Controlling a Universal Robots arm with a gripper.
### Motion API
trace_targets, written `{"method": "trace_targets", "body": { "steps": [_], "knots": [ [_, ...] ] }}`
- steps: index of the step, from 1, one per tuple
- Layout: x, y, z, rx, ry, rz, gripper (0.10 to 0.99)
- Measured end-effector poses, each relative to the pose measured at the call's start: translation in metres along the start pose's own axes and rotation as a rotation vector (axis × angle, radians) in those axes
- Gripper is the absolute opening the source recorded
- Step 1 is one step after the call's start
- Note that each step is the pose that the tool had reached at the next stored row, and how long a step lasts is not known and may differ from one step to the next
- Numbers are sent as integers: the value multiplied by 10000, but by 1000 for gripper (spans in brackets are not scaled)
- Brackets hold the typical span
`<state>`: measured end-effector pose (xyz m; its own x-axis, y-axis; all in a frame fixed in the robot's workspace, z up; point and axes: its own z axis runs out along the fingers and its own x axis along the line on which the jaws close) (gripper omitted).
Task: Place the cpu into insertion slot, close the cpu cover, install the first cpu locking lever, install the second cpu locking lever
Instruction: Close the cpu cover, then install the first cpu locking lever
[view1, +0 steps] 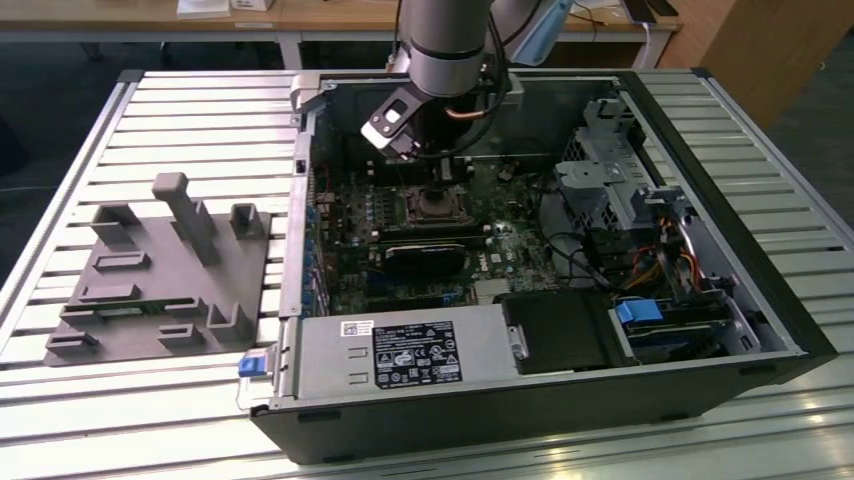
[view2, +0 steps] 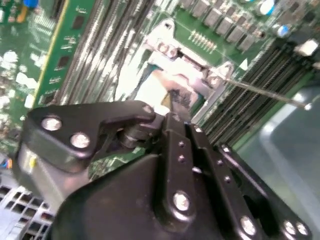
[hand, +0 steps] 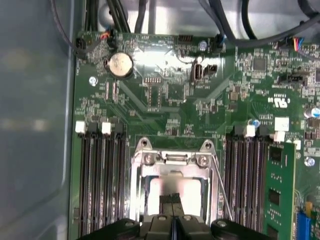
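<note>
Just above the middle of the exterior view, the gripper (hand: 172, 201), jaws pinched narrow and empty, hangs over the cpu (hand: 160, 187), apparently seated in the insertion slot (view1: 437, 205) beneath the cpu cover (hand: 140, 185), where an off-centre push might skew that cover or snag the loose locking lever (hand: 222, 192).

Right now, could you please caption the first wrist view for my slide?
Shut gripper poised at the cpu cover on the green circuit board.

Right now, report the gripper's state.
Gripper: shut, fingers pressed together over the cpu, nothing visible between them.
</note>
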<state>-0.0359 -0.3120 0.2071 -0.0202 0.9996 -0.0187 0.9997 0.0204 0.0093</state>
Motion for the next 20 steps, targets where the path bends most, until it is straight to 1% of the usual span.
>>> {"method": "trace_targets", "body": {
  "steps": [7,14,20],
  "knots": [
    [-1,43,0,2,-1,1,106],
    [-1,48,-4,2,-1,1,106],
    [-1,48,-30,2,-1,1,106]
  ]
}}
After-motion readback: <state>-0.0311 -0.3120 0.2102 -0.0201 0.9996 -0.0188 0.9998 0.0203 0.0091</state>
